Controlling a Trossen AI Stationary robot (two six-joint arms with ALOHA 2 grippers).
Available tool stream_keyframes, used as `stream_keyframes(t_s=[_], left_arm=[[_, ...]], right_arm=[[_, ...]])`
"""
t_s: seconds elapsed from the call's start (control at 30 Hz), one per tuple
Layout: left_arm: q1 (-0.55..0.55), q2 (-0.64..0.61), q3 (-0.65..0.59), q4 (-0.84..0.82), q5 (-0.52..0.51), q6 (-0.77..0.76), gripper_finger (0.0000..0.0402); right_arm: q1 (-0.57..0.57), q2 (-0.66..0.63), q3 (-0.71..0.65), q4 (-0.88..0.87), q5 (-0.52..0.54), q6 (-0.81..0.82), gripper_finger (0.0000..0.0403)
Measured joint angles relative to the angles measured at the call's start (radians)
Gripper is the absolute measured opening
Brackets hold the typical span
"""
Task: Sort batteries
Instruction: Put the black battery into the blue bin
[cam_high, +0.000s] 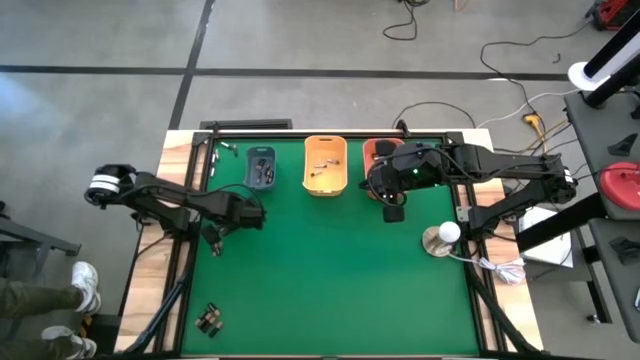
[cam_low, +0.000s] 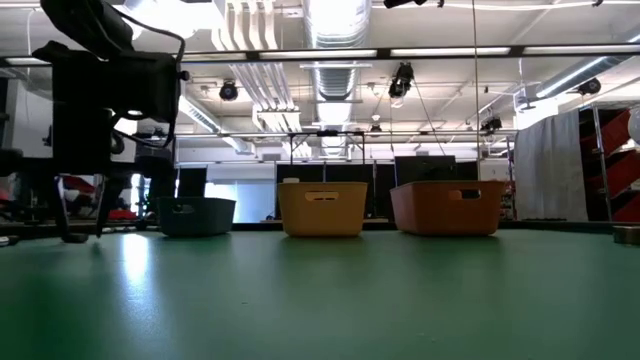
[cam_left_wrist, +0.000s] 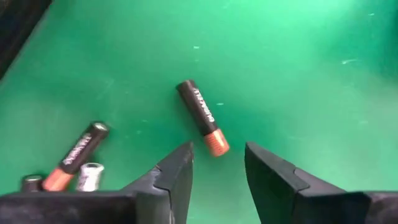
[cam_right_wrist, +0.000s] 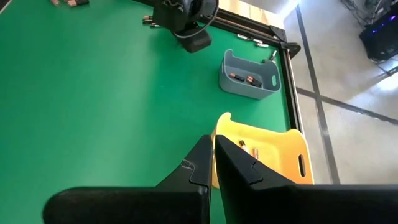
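On the green table mat, three bins stand in a row along the far edge: a grey-blue bin, a yellow-orange bin and an orange bin, the last partly covered by the right arm.

Left arm: the left gripper hangs over the left part of the mat, in front of the grey-blue bin. Its two dark fingers stand spread apart and hold nothing. One dark battery with a copper-coloured end lies flat on the mat, its copper end just beyond the gap between the fingertips; whether a fingertip touches it cannot be told. Off to one side of the same wrist view lie a second dark, copper-ended battery, a small silvery cell and the end of another dark cell.

Right arm: the right gripper hovers above the mat near the yellow-orange and orange bins, its fingers pressed together and empty.

Other batteries: a small cluster lies near the front left corner of the mat, several cells rest inside the grey-blue bin, and a few lie in the yellow-orange bin.
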Motion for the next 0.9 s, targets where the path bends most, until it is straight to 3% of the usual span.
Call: stream_keyframes(t_s=[0.3,0.63,0.77,0.9], left_arm=[[0.077,-0.057,-0.028,-0.066,0.008,-0.006,0.0159],[0.146,-0.087,-0.114,0.057,0.038,-0.002,0.0156],[0.147,-0.083,-0.095,0.044,0.038,0.026,0.0131],[0.147,-0.083,-0.096,0.047,0.042,0.040,0.0068]], right_arm=[[0.000,0.000,0.000,0.000,0.000,0.006,0.0013],[0.000,0.000,0.000,-0.023,0.002,0.069,0.0013],[-0.007,0.000,0.000,-0.023,0.007,0.064,0.0013],[-0.019,-0.003,0.000,-0.024,0.010,0.054,0.0013]])
